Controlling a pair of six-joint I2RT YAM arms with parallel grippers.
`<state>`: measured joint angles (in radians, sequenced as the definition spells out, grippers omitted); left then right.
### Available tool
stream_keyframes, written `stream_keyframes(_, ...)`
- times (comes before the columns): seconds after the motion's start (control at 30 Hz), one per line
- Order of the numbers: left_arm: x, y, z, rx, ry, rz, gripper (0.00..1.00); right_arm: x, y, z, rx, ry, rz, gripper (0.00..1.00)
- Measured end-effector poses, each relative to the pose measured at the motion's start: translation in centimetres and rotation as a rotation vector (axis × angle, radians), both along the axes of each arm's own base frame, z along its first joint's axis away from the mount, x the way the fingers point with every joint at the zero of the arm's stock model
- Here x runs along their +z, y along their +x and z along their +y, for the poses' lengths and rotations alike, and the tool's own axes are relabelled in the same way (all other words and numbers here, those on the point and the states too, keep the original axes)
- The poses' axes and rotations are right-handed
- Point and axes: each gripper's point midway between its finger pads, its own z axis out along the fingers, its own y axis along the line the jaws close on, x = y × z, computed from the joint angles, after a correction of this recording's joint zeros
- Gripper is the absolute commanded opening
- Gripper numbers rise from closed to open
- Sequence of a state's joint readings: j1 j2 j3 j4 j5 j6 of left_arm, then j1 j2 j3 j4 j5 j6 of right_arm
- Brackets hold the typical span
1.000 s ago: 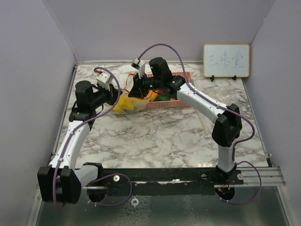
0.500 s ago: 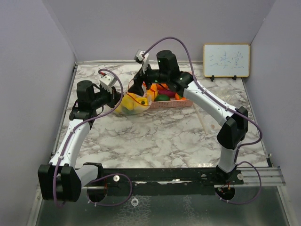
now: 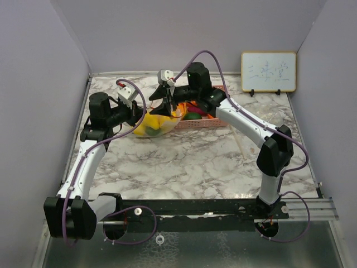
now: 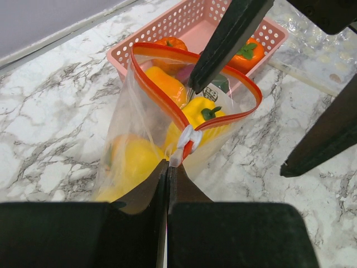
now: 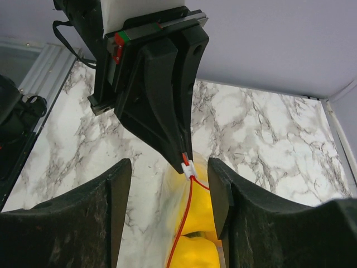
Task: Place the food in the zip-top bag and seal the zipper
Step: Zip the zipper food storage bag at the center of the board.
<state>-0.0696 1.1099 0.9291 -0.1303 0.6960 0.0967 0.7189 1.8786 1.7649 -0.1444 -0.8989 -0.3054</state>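
left jaws on zipper (image 4: 158, 95) — bag (image 4: 125, 137) open

Lab test cell: plain walls (image 3: 50, 67), marble-pattern table (image 3: 189, 162), whiteboard (image 3: 268, 71).

**Soft, Even Light; Near Parts Blurred**

Bright, diffuse light falls from above, leaving only faint shadows under the arms on the table (image 3: 184, 162). The overhead view is slightly coarse. In the wrist views the left end effector (image 4: 167, 167) and right end effector (image 5: 167, 167) are dark, soft-edged masses, out of focus. The bag (image 4: 134, 139) shows a mild sheen.
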Motion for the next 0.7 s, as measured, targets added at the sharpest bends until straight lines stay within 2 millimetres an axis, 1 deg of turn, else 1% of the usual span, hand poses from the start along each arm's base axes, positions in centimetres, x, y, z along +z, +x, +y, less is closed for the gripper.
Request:
stream_keyframes(0.13, 0.0, -0.1, -0.1, -0.006, -0.002, 0.004, 0.00, -0.5, 0.2, 0.3, 0.010, 0.001, -0.007, 0.53)
stream_keyframes(0.17, 0.0, -0.2, -0.1, -0.008, -0.003, 0.005, 0.00, -0.5, 0.2, 0.3, 0.010, 0.003, -0.009, 0.50)
stream_keyframes(0.23, 0.0, -0.2, -0.2, -0.012, -0.005, 0.006, 0.00, -0.5, 0.4, 0.5, 0.013, 0.011, -0.014, 0.40)
stream_keyframes(0.27, 0.0, -0.2, -0.2, -0.013, -0.005, 0.006, 0.00, -0.6, 0.4, 0.6, 0.014, 0.012, -0.013, 0.38)
stream_keyframes(0.57, 0.0, -0.3, -0.2, -0.012, -0.009, 0.010, 0.00, -2.7, 0.9, 1.4, 0.028, 0.000, 0.024, 0.41)
stream_keyframes(0.63, 0.0, -0.3, -0.2, -0.011, -0.010, 0.011, 0.00, -2.9, 1.0, 1.4, 0.027, -0.001, 0.029, 0.40)
stream_keyframes(0.7, 0.0, -0.3, -0.2, -0.011, -0.011, 0.012, 0.00, -3.0, 1.1, 1.5, 0.027, 0.000, 0.030, 0.37)
